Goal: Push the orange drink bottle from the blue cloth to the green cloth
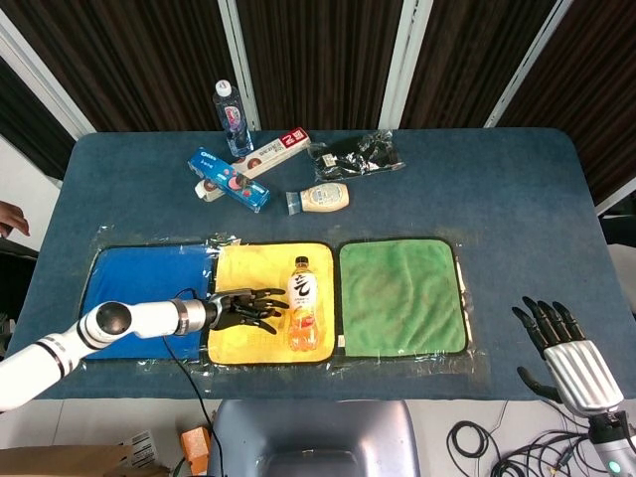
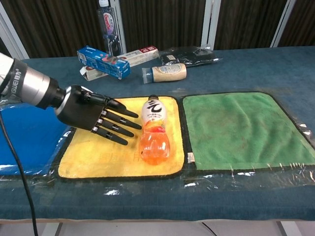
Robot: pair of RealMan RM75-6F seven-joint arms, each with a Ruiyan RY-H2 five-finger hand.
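The orange drink bottle (image 1: 304, 308) (image 2: 154, 132) lies on its side on the right part of the yellow cloth (image 1: 246, 333) (image 2: 98, 162), cap pointing away from me. My left hand (image 1: 246, 311) (image 2: 96, 119) is over the yellow cloth just left of the bottle, fingers stretched out flat toward it, tips at or very near its side. The blue cloth (image 1: 139, 278) (image 2: 24, 142) lies to the left, the green cloth (image 1: 401, 295) (image 2: 241, 128) to the right of the yellow one. My right hand (image 1: 564, 354) hangs open off the table's front right corner.
At the back of the table lie a blue biscuit box (image 1: 229, 180), a red and white carton (image 1: 274, 152), a standing water bottle (image 1: 232, 118), a cream sauce bottle (image 1: 320, 198) and a black packet (image 1: 356, 154). A cable (image 1: 184, 383) trails from the left arm.
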